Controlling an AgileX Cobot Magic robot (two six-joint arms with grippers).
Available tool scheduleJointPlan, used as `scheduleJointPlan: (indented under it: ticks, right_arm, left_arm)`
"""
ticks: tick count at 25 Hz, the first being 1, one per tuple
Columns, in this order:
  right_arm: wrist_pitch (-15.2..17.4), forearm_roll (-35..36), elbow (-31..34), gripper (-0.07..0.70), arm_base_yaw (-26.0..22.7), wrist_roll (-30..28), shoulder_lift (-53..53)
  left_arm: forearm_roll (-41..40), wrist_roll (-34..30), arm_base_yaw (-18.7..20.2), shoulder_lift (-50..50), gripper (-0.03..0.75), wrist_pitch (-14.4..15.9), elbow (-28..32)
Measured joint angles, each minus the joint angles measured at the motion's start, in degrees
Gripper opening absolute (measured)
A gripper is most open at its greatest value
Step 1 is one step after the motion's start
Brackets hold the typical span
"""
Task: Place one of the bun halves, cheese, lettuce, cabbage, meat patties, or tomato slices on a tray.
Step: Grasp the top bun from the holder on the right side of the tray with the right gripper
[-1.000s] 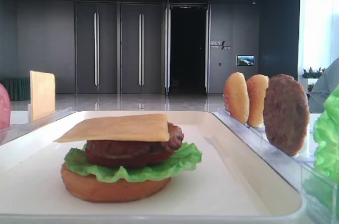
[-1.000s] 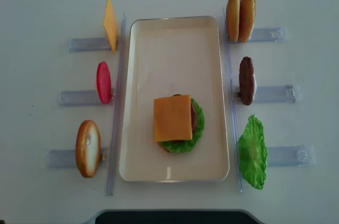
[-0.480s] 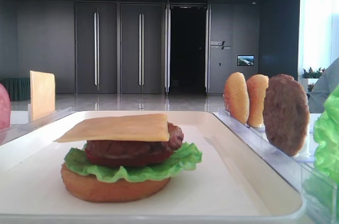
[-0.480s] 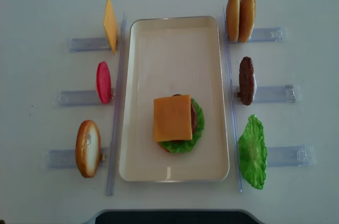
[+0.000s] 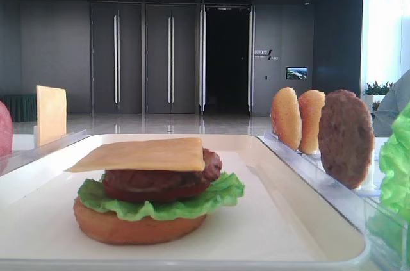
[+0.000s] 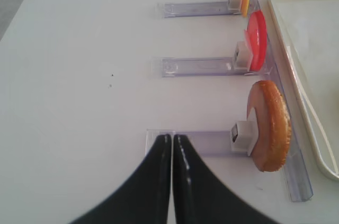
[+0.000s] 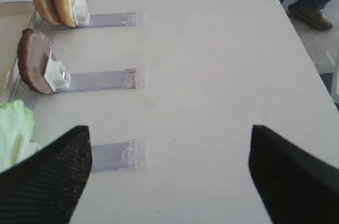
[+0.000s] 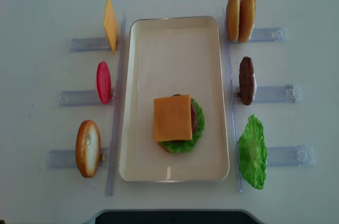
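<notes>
Fingers of my right gripper (image 7: pixel 169 181) stand wide apart and hold nothing, hovering over bare table (image 7: pixel 212 75) to the right of the clear racks (image 7: pixel 100 80). My left gripper (image 6: pixel 172 144) has its jaws pressed together, empty, pointing at the rack that holds a domed bun half (image 6: pixel 270 126) on edge; the bun sits just ahead and to the right of the tips, apart from them. On the white tray (image 8: pixel 175 38) I see a stack: bottom bun (image 5: pixel 138 227), lettuce (image 5: pixel 221 192), patty, and cheese (image 8: pixel 172 118) on top. Two more bun halves (image 8: pixel 240 17), a spare patty (image 8: pixel 246 80) and a lettuce leaf (image 8: pixel 252 152) stand right of the tray; tomato slice (image 8: pixel 103 82) and cheese slice (image 8: pixel 109 24) stand left.
</notes>
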State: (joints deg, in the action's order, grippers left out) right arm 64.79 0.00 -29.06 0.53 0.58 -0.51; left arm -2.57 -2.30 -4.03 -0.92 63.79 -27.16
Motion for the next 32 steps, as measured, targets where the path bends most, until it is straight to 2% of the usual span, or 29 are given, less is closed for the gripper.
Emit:
scheduleJointPlan:
  ticks: [7, 12, 19, 24, 32]
  right_arm:
    - [0.2, 0.0, -0.5, 0.577, 0.0, 0.0, 1.3]
    - [-0.4, 0.0, -5.0, 0.577, 0.0, 0.0, 13.4]
    - [-0.5, 0.0, -16.8, 0.577, 0.0, 1.0, 37.3]
    - [-0.7, 0.0, -27.7, 0.577, 0.0, 1.0, 54.7]
    - [0.2, 0.0, -44.8, 0.577, 0.0, 0.9, 73.4]
  left_arm:
    - [0.0, 0.0, 0.0, 0.0, -0.007, 0.0, 0.0]
    - [0.0, 0.0, 0.0, 0.0, -0.007, 0.0, 0.0]
    - [0.0, 0.0, 0.0, 0.0, -0.007, 0.0, 0.0]
    - [0.0, 0.0, 0.0, 0.0, -0.007, 0.0, 0.0]
    - [0.0, 0.0, 0.0, 0.0, -0.007, 0.0, 0.0]
